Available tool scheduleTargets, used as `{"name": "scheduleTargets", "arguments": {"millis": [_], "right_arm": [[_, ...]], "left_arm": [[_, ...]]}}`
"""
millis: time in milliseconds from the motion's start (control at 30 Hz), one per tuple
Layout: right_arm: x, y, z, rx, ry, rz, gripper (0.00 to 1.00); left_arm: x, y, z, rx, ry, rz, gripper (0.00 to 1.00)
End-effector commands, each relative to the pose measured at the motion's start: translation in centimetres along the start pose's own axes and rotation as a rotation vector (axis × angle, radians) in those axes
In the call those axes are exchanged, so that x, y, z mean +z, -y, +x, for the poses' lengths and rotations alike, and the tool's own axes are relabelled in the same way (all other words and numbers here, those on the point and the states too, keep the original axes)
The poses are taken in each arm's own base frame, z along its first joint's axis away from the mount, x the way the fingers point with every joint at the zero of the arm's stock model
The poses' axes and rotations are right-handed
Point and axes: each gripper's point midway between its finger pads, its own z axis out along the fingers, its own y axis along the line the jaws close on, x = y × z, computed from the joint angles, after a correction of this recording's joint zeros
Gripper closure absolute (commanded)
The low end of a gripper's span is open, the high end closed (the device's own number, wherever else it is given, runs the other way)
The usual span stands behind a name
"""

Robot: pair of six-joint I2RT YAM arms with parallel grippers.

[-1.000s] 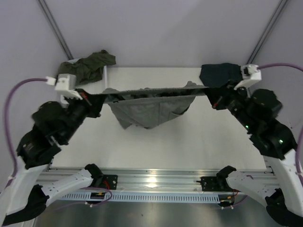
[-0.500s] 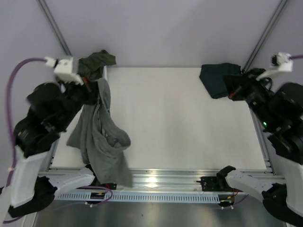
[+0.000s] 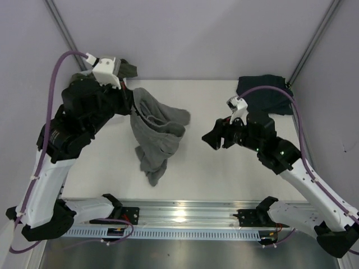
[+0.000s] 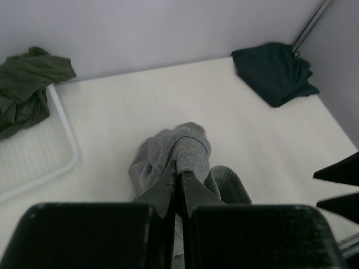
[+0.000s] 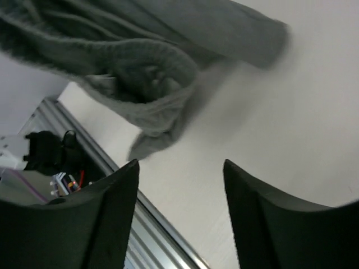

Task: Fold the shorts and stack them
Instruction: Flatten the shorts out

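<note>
From above, your left gripper (image 3: 132, 105) is clamped on the grey shorts (image 3: 157, 131), which hang bunched over the table's (image 3: 224, 174) left half; your right gripper (image 3: 208, 140) stands parted, empty, near them. In your left wrist view, the closed jaws pinch a grey fold. In your right wrist view, the spread fingers (image 5: 106, 224) touch nothing, with the grey cloth beyond them.

Grey shorts (image 3: 157, 131) hang bunched; olive (image 4: 25, 89), navy (image 4: 275, 72) lie apart.

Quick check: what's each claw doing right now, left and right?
Left claw: closed, pinching the grey shorts.
Right claw: open, holding nothing.
</note>
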Motion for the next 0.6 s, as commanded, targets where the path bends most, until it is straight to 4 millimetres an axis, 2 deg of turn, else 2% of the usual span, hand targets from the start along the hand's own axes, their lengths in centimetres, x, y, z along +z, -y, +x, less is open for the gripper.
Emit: {"name": "scheduleTargets", "arguments": {"millis": [0,33,67,167,333,567], "right_arm": [[-0.4,-6.2,-3.0,-0.2,0.181,-0.277,0.33],[-0.1,-6.8,-2.4,-0.228,0.182,-0.298,0.29],[0.0,-8.0,-2.1,-0.263,0.195,-0.339,0.19],[1.0,-8.7,-1.6,-0.343,0.212,-0.359,0.01],[2.2,-10.8,-0.9,-0.457,0.194,-0.42,0.01],[4.5,-15.1,4.2,-0.47,0.092,-0.528,0.01]], "left_arm": [[-2.3,1.0,-4.4,-0.039,0.148,0.075,1.0],[-2.4,1.0,-4.4,-0.04,0.149,0.08,1.0],[-2.7,1.1,-4.7,-0.045,0.157,0.085,1.0],[-3.0,1.3,-5.1,-0.041,0.167,0.1,1.0],[-3.5,1.6,-5.9,-0.037,0.181,0.117,1.0],[-3.9,1.7,-6.3,-0.041,0.182,0.128,1.0]]}}
